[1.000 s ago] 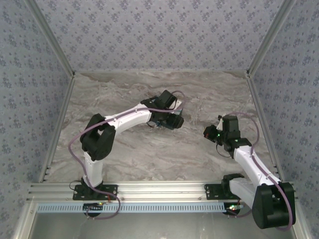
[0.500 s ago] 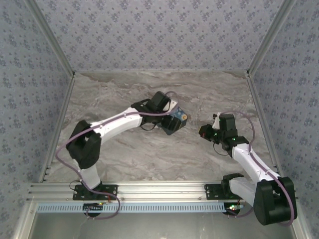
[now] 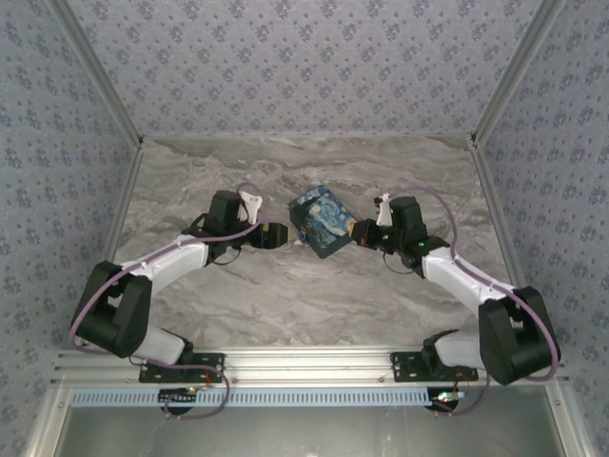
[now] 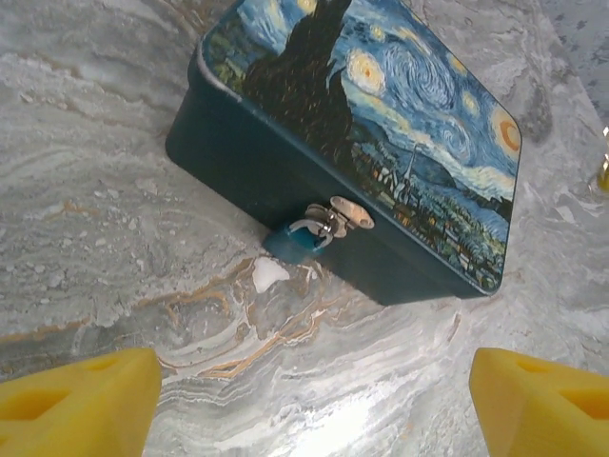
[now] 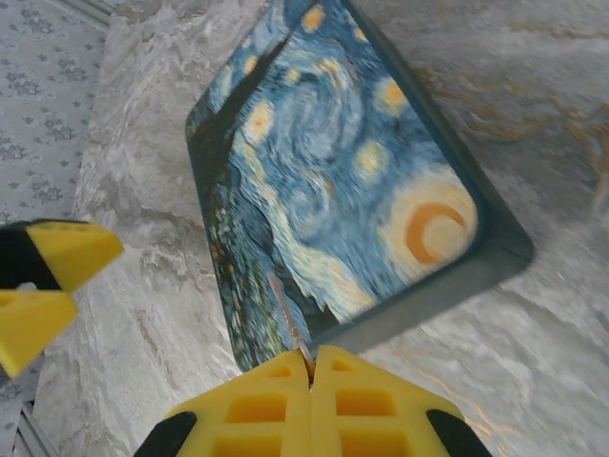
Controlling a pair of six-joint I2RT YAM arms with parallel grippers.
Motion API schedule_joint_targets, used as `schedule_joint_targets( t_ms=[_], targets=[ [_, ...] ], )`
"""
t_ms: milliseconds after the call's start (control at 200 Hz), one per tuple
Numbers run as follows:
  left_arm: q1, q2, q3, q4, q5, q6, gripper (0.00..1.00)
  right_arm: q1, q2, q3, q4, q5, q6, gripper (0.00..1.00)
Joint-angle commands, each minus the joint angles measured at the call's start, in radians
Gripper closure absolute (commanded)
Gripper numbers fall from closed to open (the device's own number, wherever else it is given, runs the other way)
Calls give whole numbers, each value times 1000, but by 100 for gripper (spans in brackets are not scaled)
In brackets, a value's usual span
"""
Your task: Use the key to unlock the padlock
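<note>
- The painted box [image 3: 322, 221] lies flat on the marble table [image 3: 285, 305] between the 2 arms, with its lid down.
- The padlock [image 4: 297, 240] hangs from the metal hasp [image 4: 348, 215] on the side wall of the box that faces the left arm. Its blue body sits low against that wall with the shackle through the hasp, so it looks locked.
- The left gripper [image 4: 304, 400] points at that side, near the padlock but apart from it. Its yellow fingers [image 4: 76, 400] are spread wide with nothing between them.
- The right gripper [image 5: 310, 369] sits at the opposite side of the box with its 2 fingers pressed together. A thin dark sliver pokes from the seam. It is most likely the key [image 5: 304, 358], though it is too small to be sure.
- The step in hand, as I judge it, is positioning: the padlock is exposed and the key is not yet near it.
- The next move calls for carrying the key tip round the box to the padlock. The left gripper probably needs to pinch the blue body to steady it.
- The keyhole cannot be seen, so lining up the key is the hard part.
</note>
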Motion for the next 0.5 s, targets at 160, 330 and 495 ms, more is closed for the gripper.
schedule_joint_targets(
  t_ms=[160, 330, 495],
  targets=[
    [26, 143, -1, 292, 186, -2, 21, 26, 141, 133, 39, 3, 8, 100],
    [16, 240, 35, 327, 203, -17, 24, 28, 228, 217, 14, 1, -10, 100],
    [7, 268, 35, 341, 184, -19, 25, 61, 361, 358, -66, -7, -52, 100]
  ],
)
